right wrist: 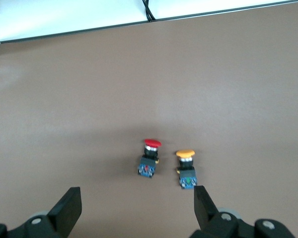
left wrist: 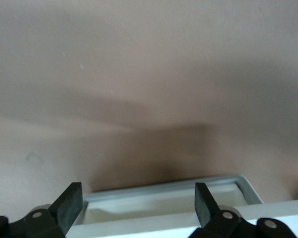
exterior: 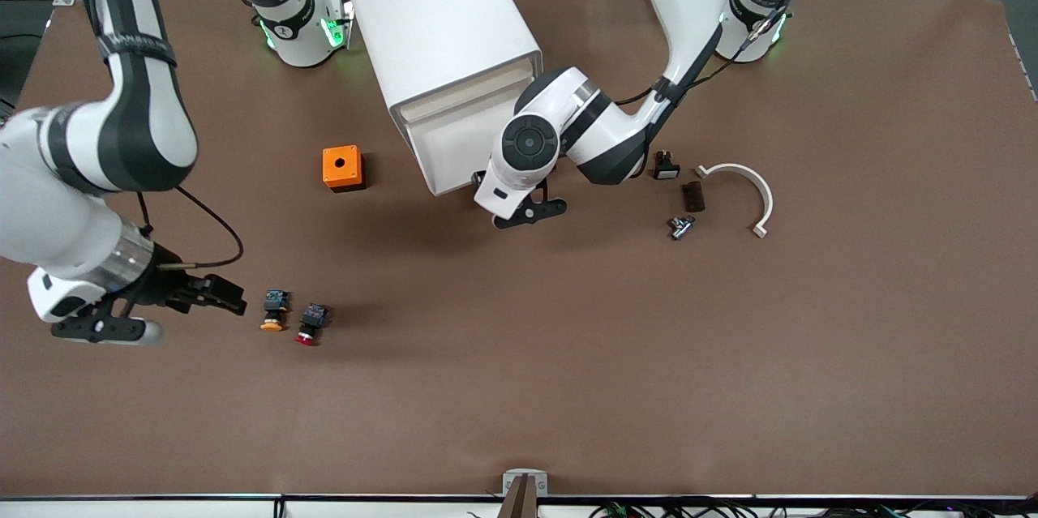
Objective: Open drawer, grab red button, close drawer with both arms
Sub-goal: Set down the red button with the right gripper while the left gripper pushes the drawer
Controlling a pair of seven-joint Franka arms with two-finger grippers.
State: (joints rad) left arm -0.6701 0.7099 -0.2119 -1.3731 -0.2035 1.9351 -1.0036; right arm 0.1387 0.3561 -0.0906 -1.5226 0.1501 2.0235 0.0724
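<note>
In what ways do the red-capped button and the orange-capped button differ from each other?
The red-capped button has a red cap; the orange-capped button has an orange one. The orange-capped button lies closer to the right gripper than the red-capped one does. Both lie on their sides on the table, side by side, with dark blue-and-black bodies.

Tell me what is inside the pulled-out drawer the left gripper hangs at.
The left wrist view shows the drawer slightly open, with only bare pale wall and floor near its rim. The open left gripper and the cabinet cover the rest, so its contents cannot be seen.

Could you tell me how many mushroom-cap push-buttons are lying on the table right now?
2: the red-capped button and the orange-capped button lie side by side near the right gripper; others may be hidden.
</note>
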